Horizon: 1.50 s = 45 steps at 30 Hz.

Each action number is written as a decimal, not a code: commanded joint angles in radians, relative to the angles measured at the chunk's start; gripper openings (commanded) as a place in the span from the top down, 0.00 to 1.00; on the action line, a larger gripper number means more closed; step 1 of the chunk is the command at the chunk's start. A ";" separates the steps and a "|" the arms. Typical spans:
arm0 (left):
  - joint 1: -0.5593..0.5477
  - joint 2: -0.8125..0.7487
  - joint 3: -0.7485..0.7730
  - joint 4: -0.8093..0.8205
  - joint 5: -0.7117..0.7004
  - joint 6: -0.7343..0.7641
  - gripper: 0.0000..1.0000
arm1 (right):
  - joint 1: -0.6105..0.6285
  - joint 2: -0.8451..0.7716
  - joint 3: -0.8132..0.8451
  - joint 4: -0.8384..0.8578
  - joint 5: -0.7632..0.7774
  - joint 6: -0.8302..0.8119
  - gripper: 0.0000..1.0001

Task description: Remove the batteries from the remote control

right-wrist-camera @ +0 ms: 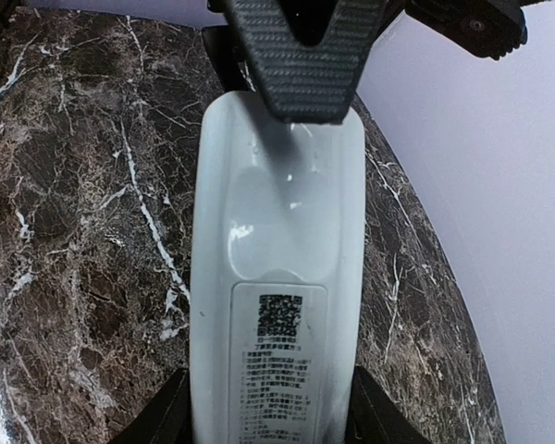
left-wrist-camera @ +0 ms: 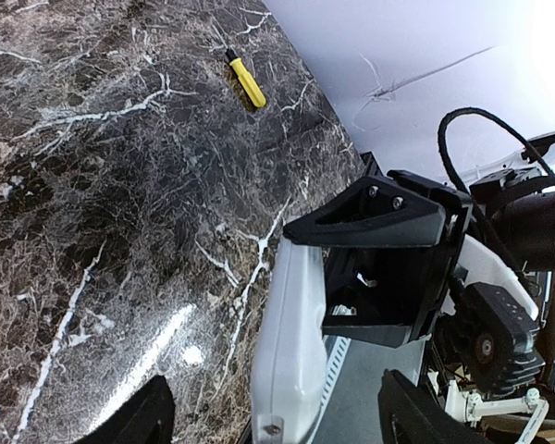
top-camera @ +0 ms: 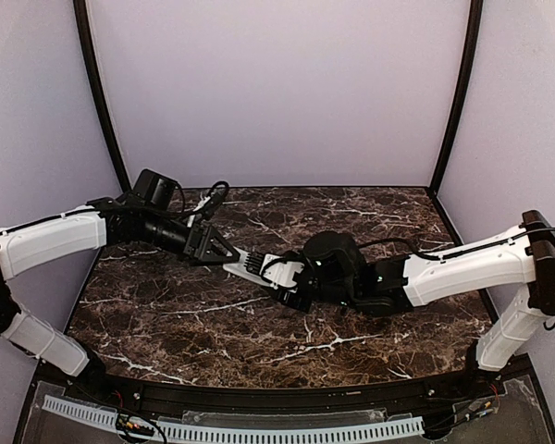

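Note:
The remote control [right-wrist-camera: 277, 250] is a slim white bar held above the marble table, its back face with a printed label cover [right-wrist-camera: 279, 370] turned to the right wrist camera. My right gripper [right-wrist-camera: 268, 402] is shut on its sides. In the top view the remote control [top-camera: 257, 265] bridges both grippers, the right gripper [top-camera: 294, 283] on one end and the left gripper [top-camera: 224, 254] at the other. My left gripper [left-wrist-camera: 273, 402] stands open around the remote control [left-wrist-camera: 291, 351], with gaps on both sides. One left finger [right-wrist-camera: 301, 55] lies over the far end. The batteries are hidden.
A yellow stick [left-wrist-camera: 247, 81] lies on the dark marble table [top-camera: 213, 324] close to the right side wall. Black frame posts stand at the back corners. A white slotted rail [top-camera: 259, 430] runs along the near edge.

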 commanded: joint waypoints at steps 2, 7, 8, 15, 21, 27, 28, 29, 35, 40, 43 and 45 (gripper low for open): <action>-0.036 0.035 0.039 -0.010 0.029 0.011 0.30 | 0.009 -0.026 0.019 0.068 -0.016 -0.024 1.00; -0.052 0.058 0.049 -0.007 0.032 0.009 0.37 | 0.011 -0.022 0.019 0.075 -0.015 -0.024 1.00; -0.056 0.060 0.050 -0.002 0.032 0.008 0.39 | 0.011 -0.021 0.018 0.074 -0.013 -0.024 1.00; -0.064 0.083 0.049 0.013 0.037 0.001 0.49 | 0.012 -0.014 0.017 0.074 -0.012 -0.026 1.00; -0.068 0.098 0.049 0.021 0.040 -0.005 0.56 | 0.014 -0.008 0.024 0.072 -0.006 -0.027 1.00; -0.075 0.104 0.041 0.046 0.046 -0.025 0.80 | 0.016 -0.006 0.017 0.078 -0.005 -0.013 1.00; -0.076 0.102 0.040 0.055 0.048 -0.028 0.85 | 0.017 -0.008 0.011 0.085 -0.004 -0.009 1.00; -0.077 0.101 0.035 0.057 0.048 -0.031 0.88 | 0.017 -0.008 0.006 0.092 -0.004 -0.004 1.00; -0.078 0.084 0.026 0.060 0.008 -0.029 1.00 | 0.019 -0.006 0.002 0.097 0.026 0.036 1.00; -0.077 0.054 0.029 0.047 -0.038 -0.008 1.00 | 0.018 -0.016 -0.005 0.086 0.058 0.080 0.77; -0.078 0.029 0.035 0.025 -0.076 0.026 1.00 | 0.017 -0.022 -0.010 0.083 0.088 0.094 0.50; -0.078 0.017 0.041 0.009 -0.106 0.050 1.00 | 0.017 -0.024 -0.014 0.080 0.116 0.102 0.33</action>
